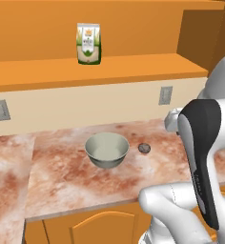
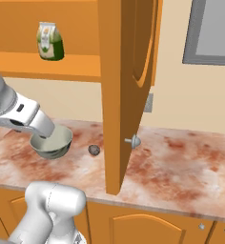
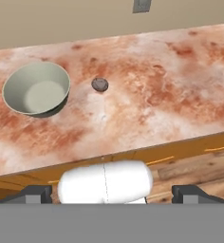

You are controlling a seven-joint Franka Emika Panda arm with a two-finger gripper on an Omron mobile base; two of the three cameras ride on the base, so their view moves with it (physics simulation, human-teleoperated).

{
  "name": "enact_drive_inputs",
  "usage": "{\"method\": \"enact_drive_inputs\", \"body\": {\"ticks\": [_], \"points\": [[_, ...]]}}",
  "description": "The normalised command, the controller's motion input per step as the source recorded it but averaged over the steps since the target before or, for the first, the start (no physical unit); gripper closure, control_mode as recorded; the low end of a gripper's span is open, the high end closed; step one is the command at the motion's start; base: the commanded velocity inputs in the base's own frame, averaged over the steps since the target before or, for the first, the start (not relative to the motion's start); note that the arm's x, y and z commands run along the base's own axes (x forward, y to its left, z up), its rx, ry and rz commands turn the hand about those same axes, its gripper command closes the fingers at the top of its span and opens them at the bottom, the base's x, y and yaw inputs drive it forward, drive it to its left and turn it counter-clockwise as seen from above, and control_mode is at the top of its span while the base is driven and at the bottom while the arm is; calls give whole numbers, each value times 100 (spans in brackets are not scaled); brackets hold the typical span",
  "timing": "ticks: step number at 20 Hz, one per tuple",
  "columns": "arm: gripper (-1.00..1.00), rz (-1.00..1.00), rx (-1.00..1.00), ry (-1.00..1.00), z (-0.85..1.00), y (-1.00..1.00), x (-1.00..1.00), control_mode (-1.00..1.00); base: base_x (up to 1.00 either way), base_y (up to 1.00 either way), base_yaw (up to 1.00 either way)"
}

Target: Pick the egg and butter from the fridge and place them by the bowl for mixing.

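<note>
place: kitchen | evidence: marbled countertop, orange cabinets, bowl, wall outlet

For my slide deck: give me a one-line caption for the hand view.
Egg resting on the marbled counter beside the empty bowl, apart from it.

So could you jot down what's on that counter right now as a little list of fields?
counter: reddish marbled top
bowl: pale grey-green, upright, looks empty
egg: small speckled, on the counter beside the bowl, not touching it
butter: not by the bowl yet
shelf above: green-and-white packet standing upright
cabinet door: open
gripper: open, holding nothing, back from the counter edge
</note>
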Motion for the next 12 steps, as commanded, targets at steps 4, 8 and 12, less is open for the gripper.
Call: {"method": "enact_drive_inputs", "body": {"ticks": [4,8,12], "points": [[-100,0,0,0,0,0,0,100,-96,0,-2],[-100,0,0,0,0,0,0,100,-100,0,-20],[-100,0,0,0,0,0,0,100,-94,5,-44]]}}
